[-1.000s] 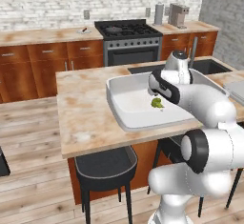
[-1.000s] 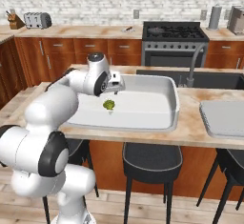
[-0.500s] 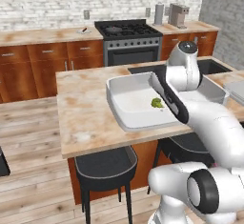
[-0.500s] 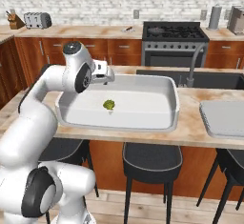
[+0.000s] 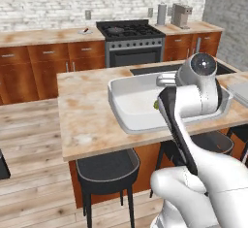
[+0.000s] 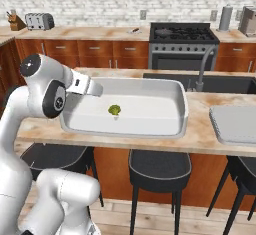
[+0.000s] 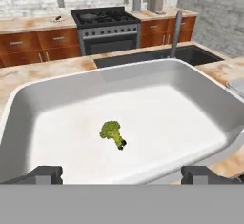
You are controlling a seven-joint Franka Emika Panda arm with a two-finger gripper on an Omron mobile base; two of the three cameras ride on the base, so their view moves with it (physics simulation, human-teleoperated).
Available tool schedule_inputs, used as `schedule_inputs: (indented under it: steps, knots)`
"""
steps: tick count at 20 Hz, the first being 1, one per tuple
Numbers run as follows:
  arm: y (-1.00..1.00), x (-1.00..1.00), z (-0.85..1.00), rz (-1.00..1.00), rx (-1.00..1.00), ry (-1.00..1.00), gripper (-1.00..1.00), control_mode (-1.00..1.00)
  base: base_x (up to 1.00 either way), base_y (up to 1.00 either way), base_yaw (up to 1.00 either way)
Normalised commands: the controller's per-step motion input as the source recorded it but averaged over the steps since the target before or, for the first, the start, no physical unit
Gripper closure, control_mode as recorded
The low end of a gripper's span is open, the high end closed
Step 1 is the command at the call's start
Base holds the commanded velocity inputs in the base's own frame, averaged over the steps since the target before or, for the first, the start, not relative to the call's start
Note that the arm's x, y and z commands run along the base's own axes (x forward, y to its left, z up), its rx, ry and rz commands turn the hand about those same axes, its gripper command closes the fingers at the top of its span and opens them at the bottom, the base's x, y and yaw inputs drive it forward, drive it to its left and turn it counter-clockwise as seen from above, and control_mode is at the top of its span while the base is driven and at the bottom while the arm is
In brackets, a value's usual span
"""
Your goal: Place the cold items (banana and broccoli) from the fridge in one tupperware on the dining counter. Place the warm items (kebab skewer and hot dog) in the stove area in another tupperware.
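You have no readable writing, brand or label anywhere in these pictures; the appliances along the back wall are too small to make out any marks.

Your large deep white rectangular tub (image 7: pixel 200 99) with its thick rounded rim sits on the beige marbled stone tabletop (image 5: pixel 87 120), and it holds one thing: the small green broccoli floret (image 7: pixel 112 133), lying loose on the tub's white floor, apart from every wall. In the right base view the floret (image 6: pixel 114 110) lies left of the tub's middle, towards the arm's side.

Your tool (image 7: pixel 121 173) has its two dark finger tips spread as wide as they go, one at each lower corner of the hand view, with nothing between them. It hangs above the near rim of the tub, looking down and across at the floret without touching it.

Just beside the tub on the same tabletop, towards its right end, you can see the shallow light grey rectangular tray (image 6: pixel 235 124); what shows of its inside is bare. Behind the tub are the dark inset sink (image 6: pixel 225 83) and its grey faucet (image 6: pixel 204 66). Farther back stands the black gas range (image 6: pixel 183 41) with a steel oven front, among red-brown wood cabinets.
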Motion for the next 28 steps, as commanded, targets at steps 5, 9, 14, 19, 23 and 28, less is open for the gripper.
schedule_inputs:
  steps: [5, 9, 14, 19, 23, 28]
  knots:
    - [0.06, -1.0, 0.29, 0.02, 0.0, -0.09, -1.0, -1.0, 0.0, 0.0, 0.0]
    - [0.14, -0.99, 0.27, 0.07, 0.0, 0.0, -1.0, -1.0, 0.0, 0.0, 0.0]
    - [0.21, -0.78, 0.06, 0.0, 0.0, 0.0, -1.0, -1.0, 0.0, 0.0, 0.0]
    - [0.02, -0.08, 0.0, 0.0, 0.0, 0.0, -1.0, -1.0, 0.0, 0.0, 0.0]
    - [0.0, -0.07, 0.0, 0.0, 0.0, 0.0, -1.0, -1.0, 0.0, 0.0, 0.0]
    - [0.0, 0.0, 0.0, 0.0, 0.0, 0.0, -1.0, 1.0, -0.44, 0.3, 0.49]
